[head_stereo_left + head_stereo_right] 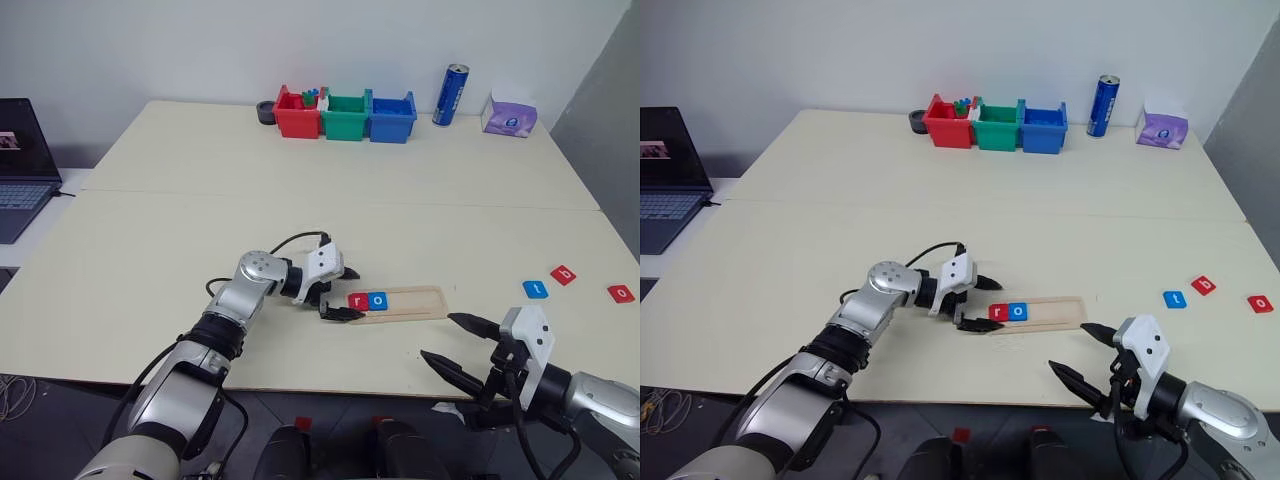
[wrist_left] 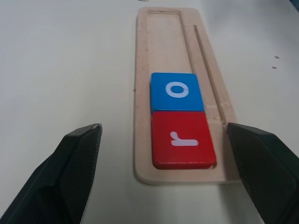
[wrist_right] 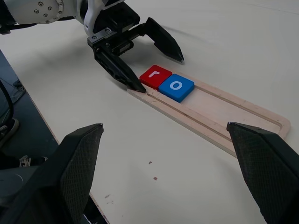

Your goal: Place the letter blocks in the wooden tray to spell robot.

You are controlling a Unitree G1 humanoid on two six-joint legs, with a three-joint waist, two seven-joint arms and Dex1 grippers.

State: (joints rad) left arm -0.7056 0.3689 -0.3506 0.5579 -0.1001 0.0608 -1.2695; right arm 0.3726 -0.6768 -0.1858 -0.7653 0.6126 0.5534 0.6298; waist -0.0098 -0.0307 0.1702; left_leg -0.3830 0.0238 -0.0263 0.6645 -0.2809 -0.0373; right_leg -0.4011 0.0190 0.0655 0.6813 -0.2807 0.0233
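Note:
The wooden tray [image 1: 410, 303] lies near the table's front edge. A red "r" block [image 2: 183, 140] and a blue "o" block [image 2: 176, 91] sit side by side at its left end. My left gripper [image 1: 352, 292] is open at that end, one finger on each side of the red block, holding nothing. A blue "t" block [image 1: 535, 289], a red "b" block [image 1: 564, 274] and a red "o" block [image 1: 621, 293] lie loose on the table to the right of the tray. My right gripper [image 1: 437, 336] hangs open and empty in front of the tray's right end.
Red [image 1: 297, 118], green [image 1: 346, 120] and blue [image 1: 392, 122] bins stand in a row at the table's far edge. A blue can [image 1: 451, 95] and a purple tissue pack [image 1: 508, 116] are to their right. A laptop [image 1: 20, 165] sits at far left.

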